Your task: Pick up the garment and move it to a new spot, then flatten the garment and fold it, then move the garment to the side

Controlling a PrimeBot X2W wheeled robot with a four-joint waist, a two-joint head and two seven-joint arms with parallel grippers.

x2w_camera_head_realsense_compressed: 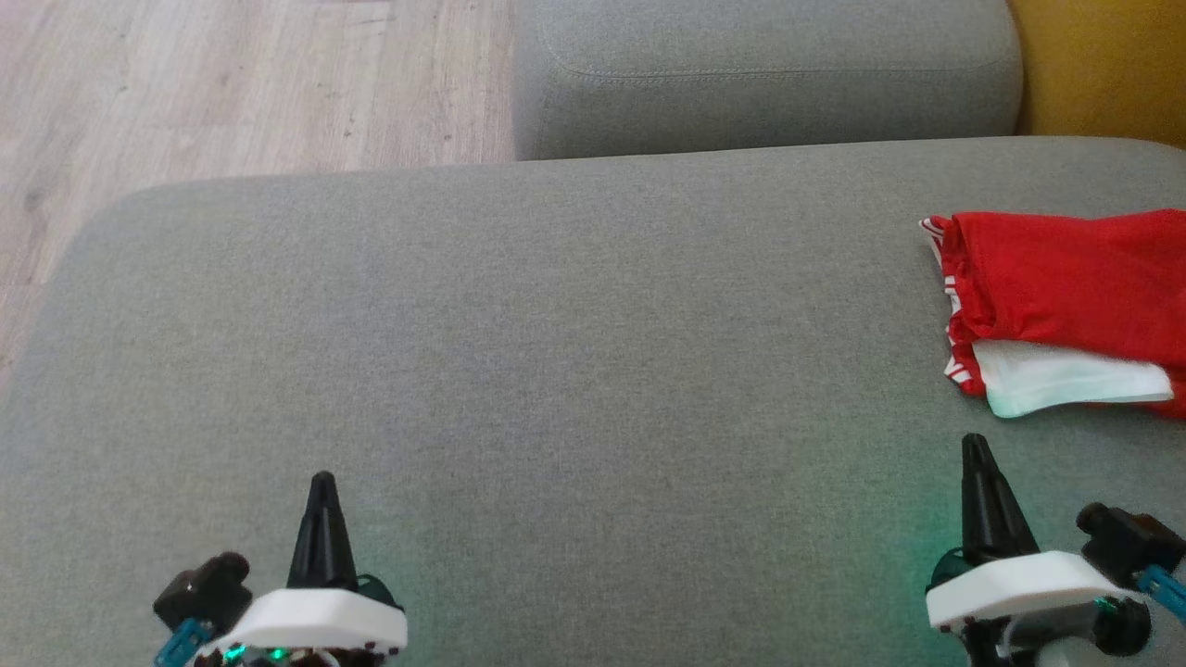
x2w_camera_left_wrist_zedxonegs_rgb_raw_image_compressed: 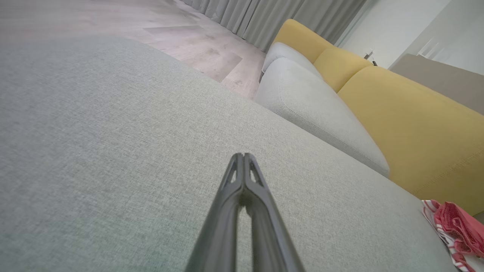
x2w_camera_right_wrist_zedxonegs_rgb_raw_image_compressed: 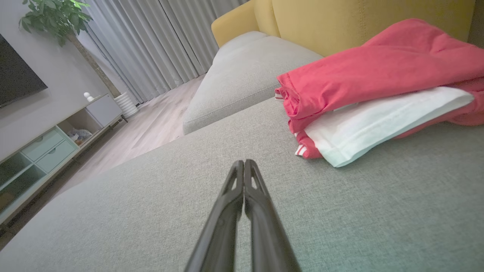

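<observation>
One garment (x2w_camera_head_realsense_compressed: 1066, 287), red with a white panel, lies folded in a stack at the far right of the grey seat cushion (x2w_camera_head_realsense_compressed: 556, 324), near the yellow backrest (x2w_camera_head_realsense_compressed: 1103, 65). The right gripper (x2w_camera_head_realsense_compressed: 974, 452) sits close in front of it, fingers pressed together, holding nothing. The left gripper (x2w_camera_head_realsense_compressed: 321, 488) is well apart at the left, likewise closed and empty. Risks, as I judge them: a pinch on the stacked layers may catch only the top red fold and drag the white one loose; jaws left shut would merely shove the cloth toward the backrest.
</observation>
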